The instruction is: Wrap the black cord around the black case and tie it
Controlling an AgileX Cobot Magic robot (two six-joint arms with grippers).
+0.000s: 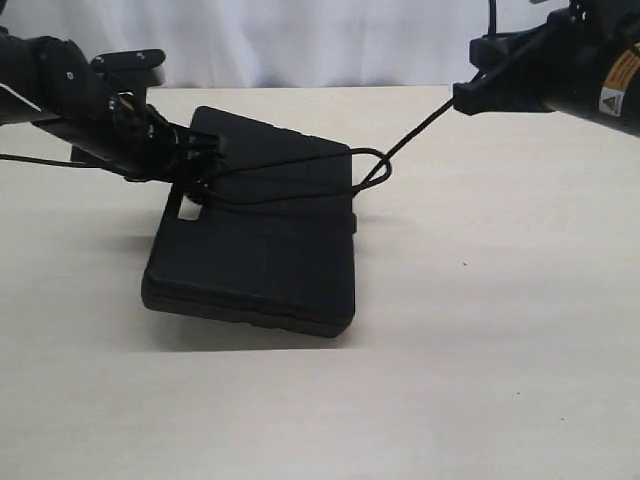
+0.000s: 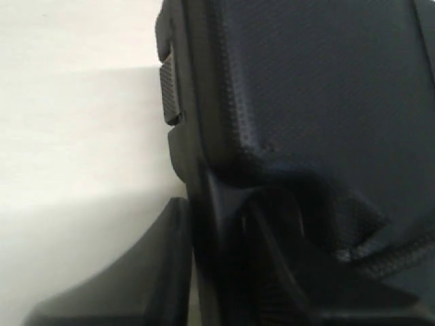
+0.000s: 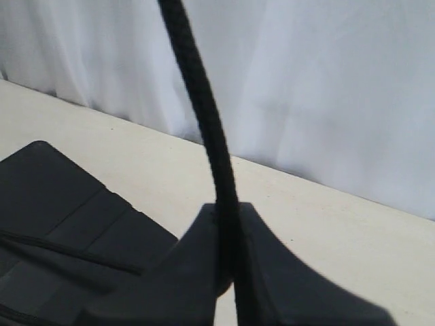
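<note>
The black case [image 1: 250, 250] lies tilted on the table, its left far side raised. My left gripper [image 1: 200, 160] is shut on that raised edge by the handle slot. In the left wrist view the case [image 2: 312, 88] fills the middle and right of the frame, its rim clamped in the left gripper [image 2: 204, 272]. The black cord [image 1: 420, 130] crosses the lid in two strands, forms a loop at the case's right edge, then runs taut up to my right gripper [image 1: 462, 97]. The right gripper [image 3: 230, 224] is shut on the cord [image 3: 204, 115], above the case [image 3: 61, 204].
The beige table [image 1: 500, 350] spreads in front of and to the right of the case. A white curtain [image 1: 320, 40] closes off the back. A ribbed latch [image 2: 168, 88] sits on the case's side wall.
</note>
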